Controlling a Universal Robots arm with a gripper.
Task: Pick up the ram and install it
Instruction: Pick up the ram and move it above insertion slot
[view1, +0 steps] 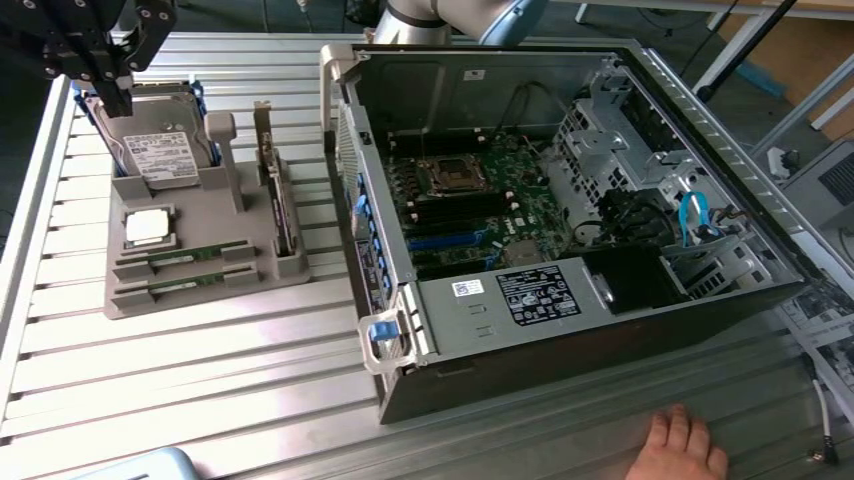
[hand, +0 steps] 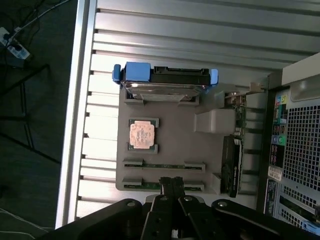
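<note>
Exterior, gripper (view1: 118, 100): hanging closed, holding nothing.
Exterior, ram (view1: 183, 285): lying untouched in the grey holder's (view1: 227, 228) end slot.
Wrist, ram (hand: 148, 185): showing just beside the closed gripper (hand: 171, 183) tips.
Handling: likely light, stiff, fragile; pinching its long edges seems safest.

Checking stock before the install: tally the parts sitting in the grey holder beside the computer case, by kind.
Hard drive: 1
Processor chip: 1
RAM sticks: 2
Expansion card: 1
Total: 5
</note>
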